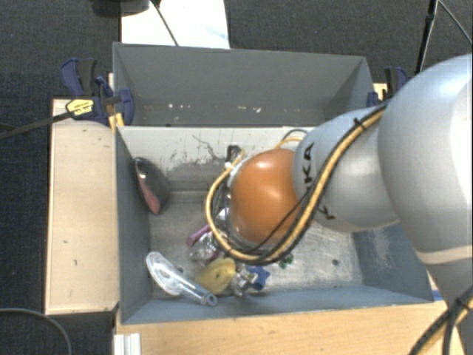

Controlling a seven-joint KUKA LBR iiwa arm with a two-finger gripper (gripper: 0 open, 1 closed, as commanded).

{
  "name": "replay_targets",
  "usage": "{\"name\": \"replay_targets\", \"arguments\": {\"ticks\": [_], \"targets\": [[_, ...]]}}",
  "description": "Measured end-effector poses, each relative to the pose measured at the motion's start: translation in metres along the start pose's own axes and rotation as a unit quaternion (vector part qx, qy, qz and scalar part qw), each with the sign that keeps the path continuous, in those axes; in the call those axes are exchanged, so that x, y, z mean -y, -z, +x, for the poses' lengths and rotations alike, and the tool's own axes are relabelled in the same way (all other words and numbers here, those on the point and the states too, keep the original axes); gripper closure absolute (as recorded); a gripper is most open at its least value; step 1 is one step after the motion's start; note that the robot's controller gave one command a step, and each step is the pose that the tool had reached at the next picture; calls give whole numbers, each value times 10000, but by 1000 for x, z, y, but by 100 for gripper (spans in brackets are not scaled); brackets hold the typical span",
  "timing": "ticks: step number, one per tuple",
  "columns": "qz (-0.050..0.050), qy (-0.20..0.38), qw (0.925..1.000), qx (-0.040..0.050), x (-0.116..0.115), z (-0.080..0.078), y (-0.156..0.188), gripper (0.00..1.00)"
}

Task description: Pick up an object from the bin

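1. Orange wrist cover (259,194), smooth and domed, hangs over the bin's (236,87) front heap, masking the claw (222,254): spread or pressed together, I cannot tell.
2. Nearest beneath: rounded yellow lump (216,274), clear plastic piece (168,276), blue scrap (257,277).
3. Dark oval thing (150,186) leans by the left wall, well apart.

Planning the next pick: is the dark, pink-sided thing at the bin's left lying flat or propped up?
Propped up, it seems: the dark, pink-sided thing leans on the bin's left wall.
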State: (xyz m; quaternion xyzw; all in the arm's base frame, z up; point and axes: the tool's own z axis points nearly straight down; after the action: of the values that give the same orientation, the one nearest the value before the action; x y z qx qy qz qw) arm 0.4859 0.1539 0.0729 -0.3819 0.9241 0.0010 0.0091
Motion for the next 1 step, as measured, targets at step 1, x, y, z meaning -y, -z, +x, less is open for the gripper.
{"name": "replay_targets", "arguments": {"ticks": [1], "targets": [[-11, -6, 10000, -14, -1, 0, 1, 100]]}}
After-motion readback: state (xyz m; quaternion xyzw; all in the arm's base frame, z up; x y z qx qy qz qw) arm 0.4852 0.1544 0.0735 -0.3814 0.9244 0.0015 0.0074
